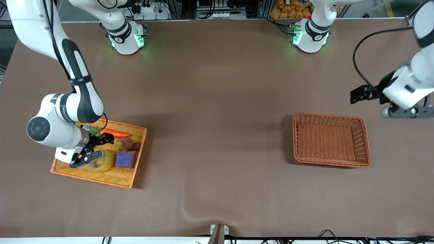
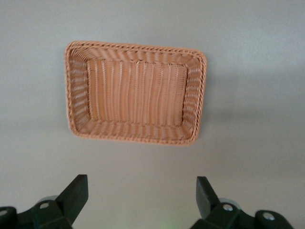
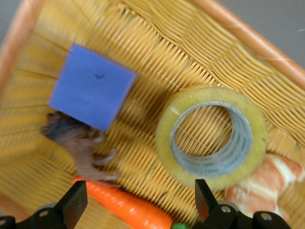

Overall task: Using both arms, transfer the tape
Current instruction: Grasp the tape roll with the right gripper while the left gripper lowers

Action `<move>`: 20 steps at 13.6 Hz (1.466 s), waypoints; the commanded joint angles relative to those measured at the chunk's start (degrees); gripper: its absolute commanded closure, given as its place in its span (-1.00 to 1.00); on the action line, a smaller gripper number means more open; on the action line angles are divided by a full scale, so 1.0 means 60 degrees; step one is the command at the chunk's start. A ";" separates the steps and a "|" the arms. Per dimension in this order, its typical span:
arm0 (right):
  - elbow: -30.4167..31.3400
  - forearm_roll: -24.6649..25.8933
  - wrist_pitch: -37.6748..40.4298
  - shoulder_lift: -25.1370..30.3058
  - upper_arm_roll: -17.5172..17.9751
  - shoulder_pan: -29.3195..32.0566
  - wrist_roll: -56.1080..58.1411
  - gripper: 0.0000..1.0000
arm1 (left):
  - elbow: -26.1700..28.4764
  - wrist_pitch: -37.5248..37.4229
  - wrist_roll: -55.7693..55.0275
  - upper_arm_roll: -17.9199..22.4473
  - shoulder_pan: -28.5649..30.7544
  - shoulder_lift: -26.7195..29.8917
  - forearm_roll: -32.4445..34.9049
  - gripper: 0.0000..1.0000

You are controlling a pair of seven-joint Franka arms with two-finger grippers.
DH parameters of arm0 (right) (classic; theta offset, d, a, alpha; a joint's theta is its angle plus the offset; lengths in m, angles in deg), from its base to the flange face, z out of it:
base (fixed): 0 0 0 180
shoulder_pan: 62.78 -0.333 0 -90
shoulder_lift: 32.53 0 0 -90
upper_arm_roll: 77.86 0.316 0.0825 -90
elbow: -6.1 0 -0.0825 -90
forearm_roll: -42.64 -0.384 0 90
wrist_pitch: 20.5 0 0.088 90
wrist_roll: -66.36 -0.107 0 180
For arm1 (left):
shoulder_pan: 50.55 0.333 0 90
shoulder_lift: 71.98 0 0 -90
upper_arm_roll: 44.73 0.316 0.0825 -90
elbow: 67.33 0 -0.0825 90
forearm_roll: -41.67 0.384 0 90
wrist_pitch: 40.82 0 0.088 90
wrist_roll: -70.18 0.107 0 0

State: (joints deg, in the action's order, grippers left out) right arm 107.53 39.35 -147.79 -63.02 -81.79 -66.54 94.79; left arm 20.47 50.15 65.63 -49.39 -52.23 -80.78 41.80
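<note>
Barely begun: the tape (image 3: 211, 137) lies flat in the yellow tray (image 1: 135, 166), right gripper (image 1: 91, 158) above it, jaws wide; left gripper (image 2: 142, 198) waits wide-jawed near the empty basket (image 1: 362, 135).

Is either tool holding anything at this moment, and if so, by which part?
Nothing is held. The right tool hangs open over the translucent yellowish tape roll in the orange tray; the left tool waits open near the empty brown wicker basket.
</note>
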 commanded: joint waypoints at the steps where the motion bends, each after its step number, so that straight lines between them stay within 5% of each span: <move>1: -0.0264 -0.0185 -0.0796 -0.0672 0.0055 0.0085 0.0593 -1.00 | -0.0073 0.0685 0.0173 -0.0116 -0.0173 -0.0584 -0.0153 -1.00; 3: -0.0293 -0.0199 -0.1385 -0.1083 0.0069 0.0129 0.0813 -1.00 | -0.0044 0.1095 -0.0016 -0.0176 -0.0422 -0.0979 -0.0153 -1.00; 4: -0.0308 -0.0403 -0.1445 -0.1200 0.0069 0.0187 0.0814 -0.66 | -0.0058 0.1402 -0.0032 -0.0190 -0.0525 -0.1198 -0.0153 -1.00; 7: -0.0366 -0.0756 -0.1343 -0.1231 0.0069 0.0187 0.0814 0.78 | -0.0102 0.1887 -0.0076 -0.0176 -0.0949 -0.1420 -0.0124 -1.00; 8: -0.0439 -0.0756 -0.1271 -0.1216 0.0069 0.0188 0.0814 1.00 | -0.0088 0.1917 -0.0090 -0.0176 -0.0994 -0.1420 -0.0080 -1.00; 11: -0.1124 -0.0756 0.0099 -0.0808 0.0055 0.0173 0.0799 1.00 | -0.0088 0.1932 -0.0076 -0.0176 -0.0980 -0.1435 -0.0065 -1.00; 16: -0.4171 -0.0829 0.5037 -0.0308 0.0113 0.0027 0.0406 1.00 | -0.0088 0.1918 -0.0076 -0.0176 -0.0936 -0.1435 -0.0050 -1.00; 20: -0.4453 -0.0771 0.5294 -0.0337 0.1310 -0.0951 -0.2851 1.00 | -0.0088 0.1932 -0.0076 -0.0176 -0.0907 -0.1435 -0.0036 -1.00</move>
State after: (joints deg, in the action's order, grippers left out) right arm 82.13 34.44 -115.77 -63.76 -77.40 -68.52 88.19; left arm 20.34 61.44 65.39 -50.41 -57.89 -89.38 41.78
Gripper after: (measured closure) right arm 0.775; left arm 0.000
